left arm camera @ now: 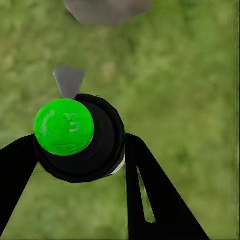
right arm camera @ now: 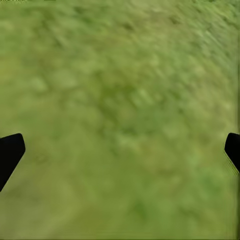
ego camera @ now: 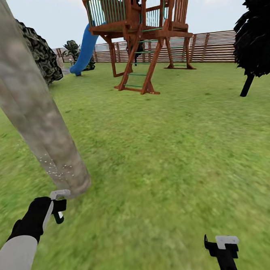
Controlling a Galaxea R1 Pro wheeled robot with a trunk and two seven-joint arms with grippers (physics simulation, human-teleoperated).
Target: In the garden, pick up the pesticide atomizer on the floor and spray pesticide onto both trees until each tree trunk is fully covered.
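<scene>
Gripping black round-bodied atomizer with green domed cap (left arm camera: 75,135) in left gripper (left arm camera: 80,165), fingers clamped round its rigid, light-looking body; white specks (ego camera: 56,169) dotting mottled beige-grey trunk (ego camera: 32,114) base. Right gripper (right arm camera: 120,150) hanging spread, empty, over grass (ego camera: 173,156).

Trunk (ego camera: 36,118) mottled beige-grey, white specks (ego camera: 56,169); atomizer (left arm camera: 75,135) black, green cap; slide (ego camera: 83,49) blue; grass (ego camera: 172,148) green.

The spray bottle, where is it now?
In the left gripper, the bottle is at the head view's lower left, close to the trunk's base.

One tree trunk (ego camera: 36,118), one atomizer (left arm camera: 75,137) — two dark trees (ego camera: 255,32) (one each side).
</scene>
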